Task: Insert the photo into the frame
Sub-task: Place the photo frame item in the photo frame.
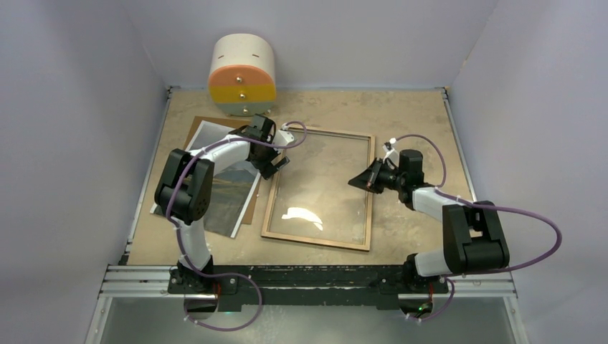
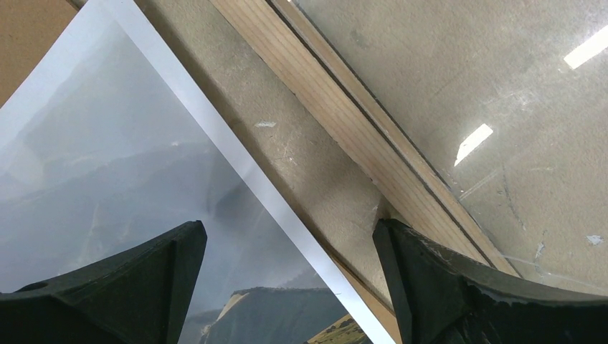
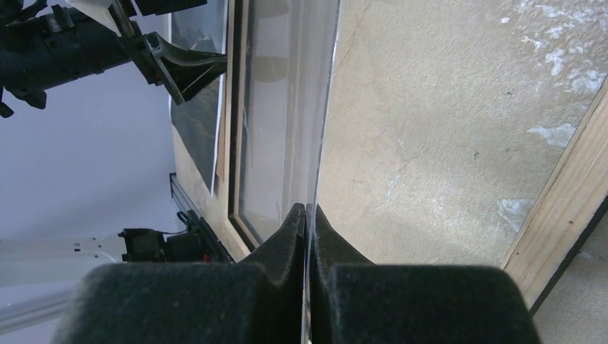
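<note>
- The right gripper (image 3: pixel 308 215) is clenched tight on the near edge of the clear pane (image 3: pixel 324 93), which appears in the right wrist view as a thin sheet running away from between its fingers
- The frame (image 1: pixel 315 240) lies in the middle of the table (image 1: pixel 401 115) with its light wood back up, and the right gripper sits over its right rail
- The photo (image 1: pixel 240 197), a grey landscape with a white border, lies face up on a brown backing board (image 2: pixel 29 43) just left of the frame, outside it
- The left gripper (image 2: pixel 287 236) hangs released, jaws wide and holding nothing, over the strip of bare table between the photo's right border and the frame's left rail
- The step in hand looks like getting the frame ready while the left arm lines up on the photo; the photo itself is not yet picked up
- Next, the left gripper would need to shift over the photo's free edge and catch that thin, flat sheet, probably by sliding it off the board's edge, then carry it across the rail into the opening
</note>
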`<state>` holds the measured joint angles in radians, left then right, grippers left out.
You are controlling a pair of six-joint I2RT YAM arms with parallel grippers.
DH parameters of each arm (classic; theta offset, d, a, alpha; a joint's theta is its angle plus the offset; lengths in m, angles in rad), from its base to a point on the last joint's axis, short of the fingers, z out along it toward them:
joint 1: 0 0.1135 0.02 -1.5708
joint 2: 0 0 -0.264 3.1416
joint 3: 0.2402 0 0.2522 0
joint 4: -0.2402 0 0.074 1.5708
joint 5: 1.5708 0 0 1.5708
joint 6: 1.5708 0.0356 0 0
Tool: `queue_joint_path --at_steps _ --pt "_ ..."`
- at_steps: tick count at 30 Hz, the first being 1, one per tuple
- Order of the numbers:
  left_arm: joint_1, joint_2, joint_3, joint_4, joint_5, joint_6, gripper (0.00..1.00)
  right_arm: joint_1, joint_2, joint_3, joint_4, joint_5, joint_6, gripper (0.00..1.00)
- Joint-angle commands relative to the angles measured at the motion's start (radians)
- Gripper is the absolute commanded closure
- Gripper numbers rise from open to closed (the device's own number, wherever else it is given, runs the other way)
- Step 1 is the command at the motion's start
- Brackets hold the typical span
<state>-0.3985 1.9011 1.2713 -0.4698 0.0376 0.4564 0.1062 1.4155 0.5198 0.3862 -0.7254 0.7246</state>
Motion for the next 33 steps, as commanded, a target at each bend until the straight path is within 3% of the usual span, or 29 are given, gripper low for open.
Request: queue_joint_path --at_steps 1,15,26,33 --pt "-0.013 -0.009 -0.024 -0.019 0.047 0.008 0.05 0.004 -0.023 0.038 0.02 -0.021 -0.03 1.0" --pt "-0.019 -0.002 -0.024 -0.016 0.034 0.013 0.05 0.004 0.018 0.138 -0.071 -0.026 -0.088 1.0" --pt "-0.02 -0.02 -0.007 -0.038 0.044 0.036 0.04 0.005 0.057 0.22 -0.153 -0.117 -0.117 1.0" --pt "0.01 -0.028 0.097 -0.112 0.147 0.023 0.03 0.009 0.025 0.196 -0.163 -0.122 -0.1 1.0"
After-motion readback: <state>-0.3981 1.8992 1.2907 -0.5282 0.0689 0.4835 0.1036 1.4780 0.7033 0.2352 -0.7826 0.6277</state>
